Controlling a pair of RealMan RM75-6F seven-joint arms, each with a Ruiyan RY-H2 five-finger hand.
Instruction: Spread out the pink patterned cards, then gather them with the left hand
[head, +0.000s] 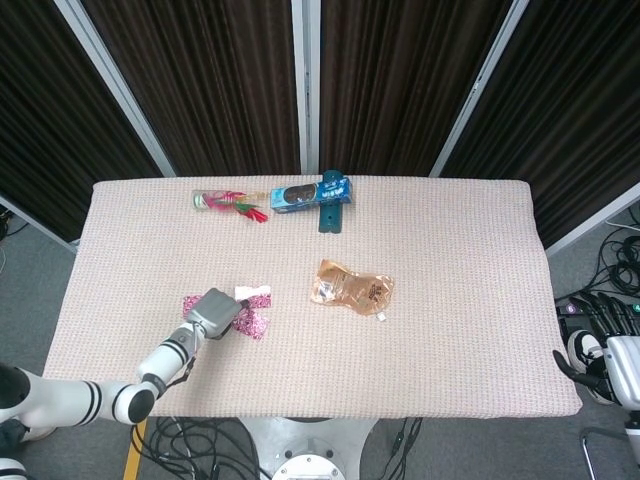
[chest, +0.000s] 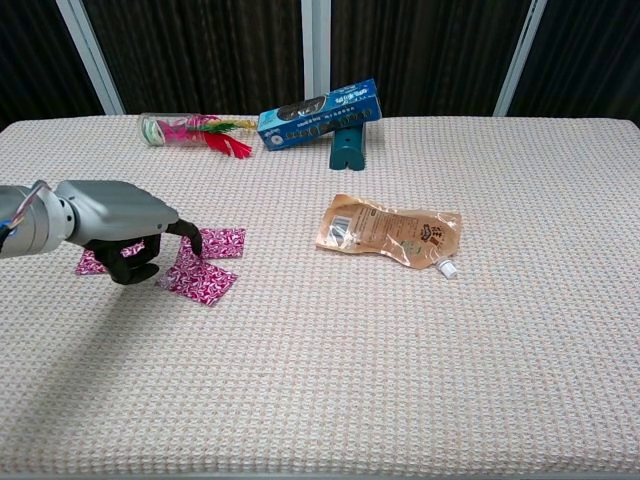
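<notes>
Left hand (chest: 125, 228) low over the near-left part of the cloth-covered table (chest: 420, 350), grey back up, dark fingers (chest: 190, 240) curled down with tips on or just above the pink patterned cards (chest: 205, 280); nothing plainly held, though contact hard to judge from either view. Cards fanned into three patches on the cloth: one poking out at the hand's left side, one lying flat just beyond the fingertips, one tilted nearer the camera, overlapping or touching under the hand. From the head view, same hand (head: 212, 313) covering the middle of the cards (head: 254, 323), forearm reaching in from the lower-left corner. Right hand (head: 598, 330) off the table at the far right edge, hanging beside the tabletop, fingers spread apart, holding nothing, seen only in the head view. Well apart from the cards, toward the table's middle, a tan spouted pouch (chest: 392, 231) lying flat. Along the far edge, a clear tube with red and green feathers (chest: 190, 130) on its side, and near it a blue box (chest: 320, 114) propped slantwise on a dark green stand (chest: 347, 147).
</notes>
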